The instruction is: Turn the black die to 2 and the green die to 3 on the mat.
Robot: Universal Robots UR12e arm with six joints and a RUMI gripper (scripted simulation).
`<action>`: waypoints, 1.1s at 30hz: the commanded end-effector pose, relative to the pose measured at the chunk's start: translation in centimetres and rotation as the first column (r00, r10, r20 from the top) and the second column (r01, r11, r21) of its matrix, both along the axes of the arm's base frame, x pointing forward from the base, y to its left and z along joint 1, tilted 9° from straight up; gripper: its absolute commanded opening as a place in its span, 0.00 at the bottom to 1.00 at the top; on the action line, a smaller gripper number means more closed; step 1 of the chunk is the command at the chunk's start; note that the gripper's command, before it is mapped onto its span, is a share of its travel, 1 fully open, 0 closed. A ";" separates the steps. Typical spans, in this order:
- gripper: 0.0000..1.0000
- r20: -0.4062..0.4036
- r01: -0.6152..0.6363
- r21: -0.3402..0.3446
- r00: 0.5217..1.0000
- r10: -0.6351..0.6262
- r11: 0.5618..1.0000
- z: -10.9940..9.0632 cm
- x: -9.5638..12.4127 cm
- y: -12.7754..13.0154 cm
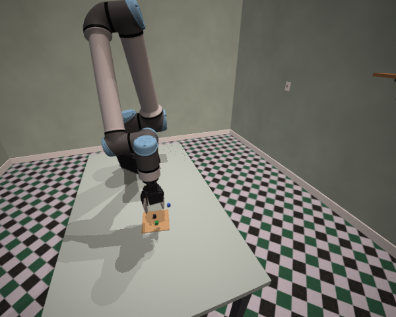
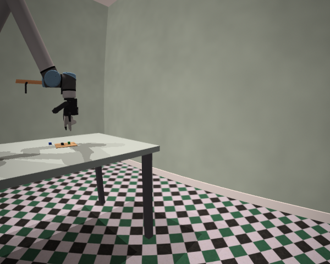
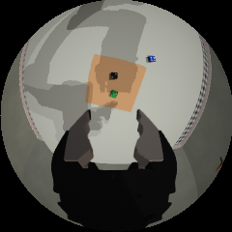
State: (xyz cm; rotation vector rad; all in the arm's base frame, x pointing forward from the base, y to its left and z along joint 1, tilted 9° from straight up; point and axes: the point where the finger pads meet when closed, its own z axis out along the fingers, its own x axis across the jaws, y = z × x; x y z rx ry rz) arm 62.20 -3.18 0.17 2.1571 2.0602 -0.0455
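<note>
In the wrist view the gripper (image 3: 114, 116) is held apart and empty, with the green die (image 3: 114, 94) and black die (image 3: 113, 75) lined up toward 12 o'clock on the mat (image 3: 99, 72).

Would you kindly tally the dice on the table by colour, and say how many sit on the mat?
Black die: 1, on the mat
Green die: 1, on the mat
Blue die: 1, off the mat
Total: 3 dice, 2 on the mat

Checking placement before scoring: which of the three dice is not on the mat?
The blue die. It sits on the bare table beyond the mat's corner, while the black die and green die both rest on the mat.
</note>
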 end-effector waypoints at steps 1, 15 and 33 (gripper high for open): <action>1.00 0.001 0.000 0.000 1.000 0.000 1.000 0.2 0.0 0.0; 1.00 0.001 0.000 0.000 1.000 0.000 1.000 0.2 0.0 0.0; 1.00 0.001 0.000 0.000 1.000 0.000 1.000 3.3 -0.2 0.4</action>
